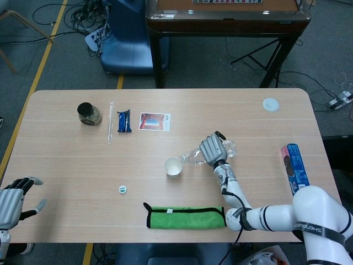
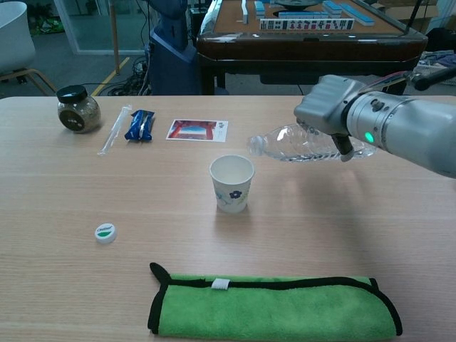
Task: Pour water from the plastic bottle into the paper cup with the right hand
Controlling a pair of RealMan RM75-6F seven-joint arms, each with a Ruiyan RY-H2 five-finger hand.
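Holding the plastic bottle [image 2: 306, 142] in my right hand [image 2: 329, 107], fingers wrapped around its body, I have it tipped nearly level above the surface [image 2: 71, 192], with the open neck just right of the paper cup [image 2: 231, 183] and slightly above its rim. I see no stream, and I cannot tell whether the cup holds any water. I judge the pour not yet begun: the neck must reach over the cup and tilt further. My left hand [image 1: 14, 201] rests spread and empty, well left of the cup. Bottle: clear, ribbed, thin-walled plastic. Cup: white tapered paper with a small flower print. Its green-topped cap [image 2: 105, 232] lies left of the cup.
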